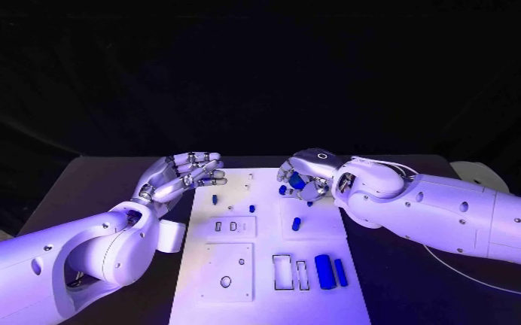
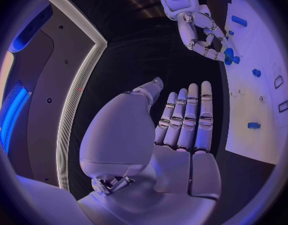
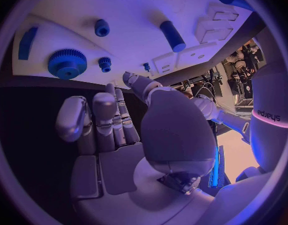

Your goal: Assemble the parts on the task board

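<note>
The white task board point(image 1: 266, 295) lies in the middle of the black table. My left hand point(image 1: 182, 174) hovers at the board's far left corner, fingers point(image 2: 191, 115) slightly bent and close together, holding nothing. My right hand point(image 1: 306, 177) hangs over the far right part, above a blue gear point(image 3: 67, 63); its palm point(image 3: 119, 155) is empty and its fingers are apart. The gear point(image 1: 295, 180) peeks out under that hand. Small blue pegs point(image 1: 214, 199) point(image 1: 252, 208) and a blue cylinder point(image 1: 295, 223) stand mid-board. Two blue blocks point(image 1: 324, 271) point(image 1: 341, 272) lie at the near right beside rectangular slots point(image 1: 282, 271).
Two raised white plates point(image 1: 233, 226) point(image 1: 228, 271) with cut-outs sit on the board's left half. Bare black table point(image 1: 103, 182) flanks the board on both sides. A pale round object point(image 1: 479, 173) sits at the table's far right edge.
</note>
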You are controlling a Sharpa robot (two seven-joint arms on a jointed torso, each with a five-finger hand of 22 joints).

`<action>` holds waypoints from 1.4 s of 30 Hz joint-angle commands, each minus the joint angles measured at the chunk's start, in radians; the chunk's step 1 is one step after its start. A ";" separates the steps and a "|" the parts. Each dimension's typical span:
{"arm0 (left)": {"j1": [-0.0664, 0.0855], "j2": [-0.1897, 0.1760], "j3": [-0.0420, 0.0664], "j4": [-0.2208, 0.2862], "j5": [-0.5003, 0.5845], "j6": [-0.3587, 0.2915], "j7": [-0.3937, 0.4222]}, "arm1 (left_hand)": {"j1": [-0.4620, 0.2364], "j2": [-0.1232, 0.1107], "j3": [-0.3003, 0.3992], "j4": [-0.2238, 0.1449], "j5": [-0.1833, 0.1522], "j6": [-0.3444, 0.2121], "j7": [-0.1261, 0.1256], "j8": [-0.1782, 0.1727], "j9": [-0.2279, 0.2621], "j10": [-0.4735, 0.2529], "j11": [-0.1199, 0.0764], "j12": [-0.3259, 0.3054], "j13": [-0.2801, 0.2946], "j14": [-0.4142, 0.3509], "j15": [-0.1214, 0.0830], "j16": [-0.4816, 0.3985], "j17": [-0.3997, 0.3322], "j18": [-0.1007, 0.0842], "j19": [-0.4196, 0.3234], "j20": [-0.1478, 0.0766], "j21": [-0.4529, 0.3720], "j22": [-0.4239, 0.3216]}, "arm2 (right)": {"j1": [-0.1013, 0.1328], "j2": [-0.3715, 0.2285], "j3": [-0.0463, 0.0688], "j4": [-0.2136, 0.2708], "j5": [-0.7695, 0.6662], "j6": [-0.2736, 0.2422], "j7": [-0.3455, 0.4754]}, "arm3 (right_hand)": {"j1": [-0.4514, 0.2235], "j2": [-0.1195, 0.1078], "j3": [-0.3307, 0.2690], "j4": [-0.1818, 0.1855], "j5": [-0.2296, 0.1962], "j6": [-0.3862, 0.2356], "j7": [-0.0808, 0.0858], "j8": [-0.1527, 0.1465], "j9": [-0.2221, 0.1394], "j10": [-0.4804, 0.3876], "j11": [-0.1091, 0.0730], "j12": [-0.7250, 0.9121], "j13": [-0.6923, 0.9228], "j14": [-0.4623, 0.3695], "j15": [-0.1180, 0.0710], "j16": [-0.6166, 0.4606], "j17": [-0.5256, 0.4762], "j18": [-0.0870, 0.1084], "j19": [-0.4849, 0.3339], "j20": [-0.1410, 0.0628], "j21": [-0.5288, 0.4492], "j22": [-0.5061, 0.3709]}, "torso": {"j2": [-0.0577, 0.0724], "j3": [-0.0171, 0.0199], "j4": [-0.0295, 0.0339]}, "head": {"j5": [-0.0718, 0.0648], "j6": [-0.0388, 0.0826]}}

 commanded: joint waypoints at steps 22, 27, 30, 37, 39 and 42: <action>0.011 -0.003 0.001 0.008 -0.007 0.035 -0.014 | -0.008 -0.011 0.005 0.002 0.003 0.001 0.020 -0.009 -0.002 0.004 0.006 -0.011 -0.001 0.004 0.000 -0.009 0.002 0.005 0.007 0.001 0.002 -0.003 | 0.005 0.030 0.001 -0.017 -0.042 0.084 -0.113 | 0.000 0.008 0.053 0.025 -0.001 0.016 -0.006 0.011 0.046 0.046 -0.010 0.010 0.022 0.034 0.003 0.248 0.233 -0.068 0.151 0.001 0.194 0.322 | 0.020 -0.0015 0.0048 | -0.003 0.000; 0.011 -0.003 0.001 0.009 -0.007 0.035 -0.016 | -0.008 -0.011 0.005 0.002 0.003 0.000 0.020 -0.009 -0.003 0.003 0.007 -0.012 -0.001 0.004 0.000 -0.010 0.002 0.005 0.007 0.001 0.002 -0.003 | 0.005 0.038 0.001 -0.027 -0.032 0.088 -0.111 | -0.004 0.007 0.055 0.029 -0.001 0.021 -0.005 0.014 0.051 0.038 -0.007 0.002 0.022 0.032 0.004 0.250 0.231 -0.067 0.147 0.001 0.192 0.317 | 0.024 -0.0007 0.0039 | 0.001 0.000; 0.011 -0.004 0.001 0.010 -0.007 0.035 -0.016 | -0.008 -0.011 0.005 0.002 0.003 0.000 0.020 -0.009 -0.003 0.003 0.007 -0.012 -0.001 0.004 0.000 -0.010 0.002 0.005 0.007 0.001 0.002 -0.003 | 0.005 0.043 0.001 -0.030 -0.030 0.086 -0.113 | -0.006 0.007 0.055 0.030 -0.001 0.021 -0.004 0.014 0.051 0.036 -0.007 0.001 0.022 0.032 0.005 0.251 0.231 -0.066 0.145 0.002 0.191 0.315 | 0.026 -0.0002 0.0040 | 0.004 0.000; 0.012 -0.007 0.001 0.012 -0.007 0.035 -0.018 | -0.009 -0.012 0.006 0.002 0.003 -0.001 0.021 -0.010 -0.003 0.002 0.007 -0.014 -0.001 0.003 0.001 -0.011 0.002 0.005 0.006 0.002 0.001 -0.004 | 0.005 0.045 0.001 -0.033 -0.033 0.077 -0.120 | -0.010 0.007 0.055 0.034 -0.002 0.019 0.000 0.013 0.053 0.032 -0.004 -0.001 0.022 0.030 0.007 0.251 0.228 -0.065 0.142 0.003 0.189 0.311 | 0.029 -0.0003 0.0049 | 0.002 -0.004; 0.012 -0.008 0.001 0.012 -0.007 0.035 -0.018 | -0.010 -0.012 0.006 0.002 0.003 -0.001 0.021 -0.011 -0.003 0.002 0.007 -0.015 -0.001 0.003 0.001 -0.011 0.002 0.005 0.006 0.002 0.001 -0.004 | 0.005 0.047 0.001 -0.033 -0.034 0.075 -0.121 | -0.011 0.007 0.055 0.035 -0.002 0.019 0.000 0.013 0.053 0.031 -0.004 -0.001 0.022 0.030 0.007 0.252 0.228 -0.065 0.142 0.004 0.189 0.311 | 0.030 0.0002 0.0038 | 0.003 -0.004; 0.013 -0.009 0.001 0.013 -0.007 0.036 -0.019 | -0.010 -0.012 0.006 0.002 0.002 -0.001 0.021 -0.011 -0.003 0.002 0.008 -0.015 -0.001 0.003 0.001 -0.011 0.003 0.005 0.006 0.002 0.000 -0.004 | 0.005 0.049 0.001 -0.033 -0.034 0.075 -0.121 | -0.014 0.007 0.054 0.038 -0.003 0.019 0.001 0.013 0.054 0.031 -0.003 -0.001 0.022 0.030 0.008 0.252 0.227 -0.065 0.141 0.004 0.189 0.310 | 0.031 -0.0001 0.0034 | 0.003 -0.005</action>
